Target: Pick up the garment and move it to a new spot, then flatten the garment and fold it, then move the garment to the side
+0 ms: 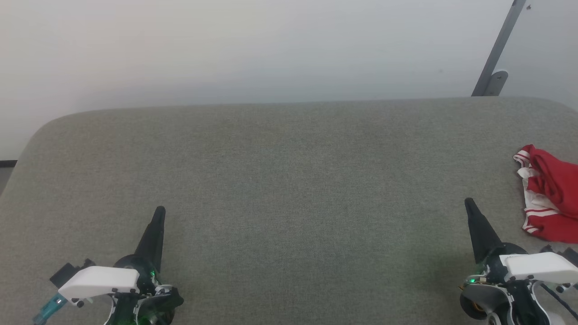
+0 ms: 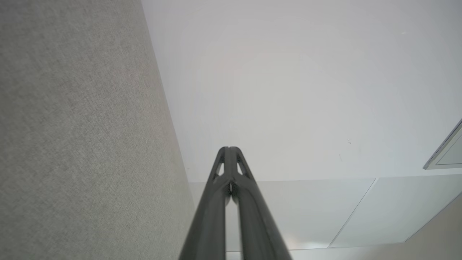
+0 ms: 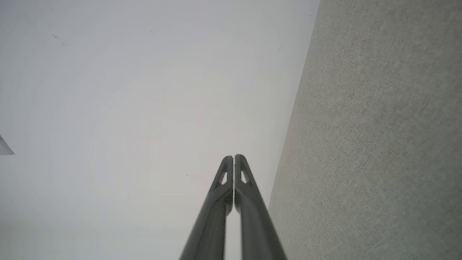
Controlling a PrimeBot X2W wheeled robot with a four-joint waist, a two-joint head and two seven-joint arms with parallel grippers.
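Pointing up the head view from the lower left, the left gripper (image 1: 159,211) tapers to a slim dark cone. Its wrist view shows two smooth black fingers (image 2: 213,209) pressed together at the tips, clenched on nothing. Under both arms spreads a broad fabric-covered surface (image 1: 289,180) of finely grained grey-green weave with rounded far corners, backed by a plain pale wall (image 1: 226,45). At the lower right the right gripper (image 1: 469,203) leans slightly leftward, its fingers likewise closed tip to tip and empty. A grey metal bar (image 1: 499,49) slants up the wall. Near that gripper but apart from it, the garment (image 1: 553,194) lies crumpled at the picture's right edge, partly cut off. It is soft red cloth with white, red-striped trim along its left side. Its long axis runs near to far; which end is the neck I cannot tell.
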